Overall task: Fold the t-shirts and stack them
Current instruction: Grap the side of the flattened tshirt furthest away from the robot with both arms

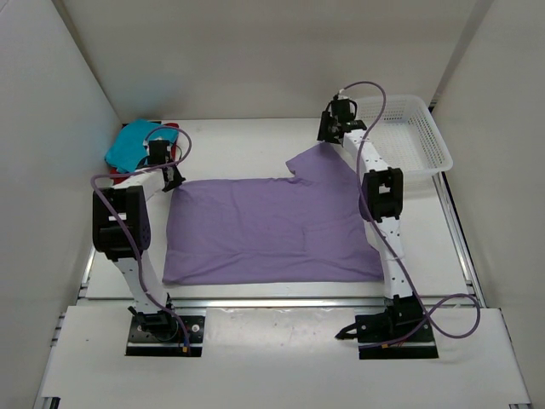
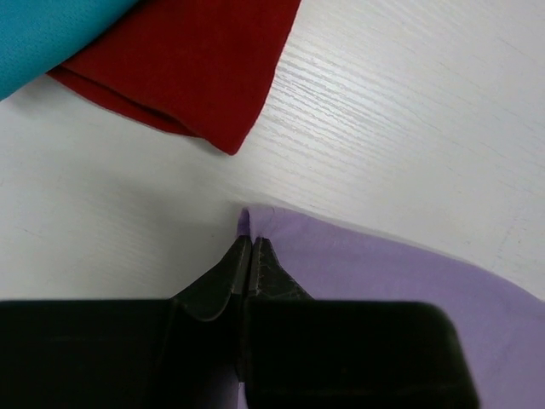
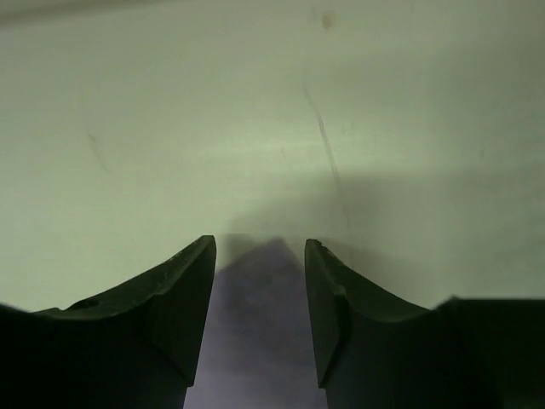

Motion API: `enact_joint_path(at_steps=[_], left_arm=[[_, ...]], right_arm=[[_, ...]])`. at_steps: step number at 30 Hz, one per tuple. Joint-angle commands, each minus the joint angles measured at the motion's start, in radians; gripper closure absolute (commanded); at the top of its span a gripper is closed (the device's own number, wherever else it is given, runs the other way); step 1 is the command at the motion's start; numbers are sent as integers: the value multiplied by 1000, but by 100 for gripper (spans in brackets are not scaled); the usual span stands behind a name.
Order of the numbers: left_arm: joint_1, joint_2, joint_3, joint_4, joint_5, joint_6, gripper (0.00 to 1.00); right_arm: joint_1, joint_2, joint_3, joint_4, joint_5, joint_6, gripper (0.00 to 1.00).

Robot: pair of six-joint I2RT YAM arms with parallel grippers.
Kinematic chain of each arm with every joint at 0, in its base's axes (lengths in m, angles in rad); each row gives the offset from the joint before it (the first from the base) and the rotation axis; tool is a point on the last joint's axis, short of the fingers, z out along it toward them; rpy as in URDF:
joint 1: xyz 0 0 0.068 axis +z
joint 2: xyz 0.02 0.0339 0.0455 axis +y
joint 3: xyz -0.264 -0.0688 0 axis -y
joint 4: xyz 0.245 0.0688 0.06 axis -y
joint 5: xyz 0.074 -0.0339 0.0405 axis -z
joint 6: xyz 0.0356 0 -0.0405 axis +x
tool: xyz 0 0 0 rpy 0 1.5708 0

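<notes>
Now, the lavender t-shirt (image 1: 272,230) lies flat on the desk (image 1: 247,149).
My left fingers (image 2: 228,274) clamp its far corner; right fingers (image 3: 183,298) gape around the sleeve, holding nothing, so lifting could skew it.

Left arm (image 1: 136,256): white links, black joint housings.
Right arm (image 1: 390,243): same white-and-black build.
Cables (image 1: 372,83): thin, purple, looping from bases to wrists.
Base plates (image 1: 196,328): flat, black, possibly screwed down.
Right gripper (image 3: 260,242): matte black fingers, curved, tapering.
</notes>
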Motion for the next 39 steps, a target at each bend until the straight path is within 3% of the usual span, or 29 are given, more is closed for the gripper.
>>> enact_joint_path(at_steps=[1, 5, 7, 13, 17, 22, 27, 30, 33, 35, 37, 39], left_arm=[[6, -64, -9, 29, -8, -7, 100], [10, -62, -12, 31, 2, -14, 100], [12, -59, -10, 26, -1, -16, 100], [7, -82, -24, 35, -10, -4, 100], [9, -101, -21, 26, -4, -14, 100], [17, -130, -18, 19, 22, -31, 100], [29, -185, -55, 20, 62, -40, 100], [27, -199, -65, 8, 91, -51, 100], [3, -214, -79, 15, 90, -57, 100], [-14, -220, -85, 11, 84, -59, 100], [-17, -236, -101, 18, 97, -65, 100], [-17, -229, -93, 11, 96, -67, 100]], right_arm=[[-22, -3, 59, -180, -47, 0, 55], [-35, -10, 32, -192, -126, 11, 52], [-39, 45, 109, -235, -152, 23, 61], [-28, 50, 170, -226, -160, 31, 100], [-36, 7, 236, -264, -198, 32, 100], [-41, -95, 293, -454, -225, -7, 100], [-44, -230, 224, -571, -223, -27, 100], [-28, -331, 99, -605, -171, -44, 100], [5, -503, -186, -539, -125, -60, 100], [10, -695, -654, -275, -158, -44, 100], [-20, -934, -960, -86, -198, -17, 100], [-34, -1020, -1090, -45, -209, -7, 100]])
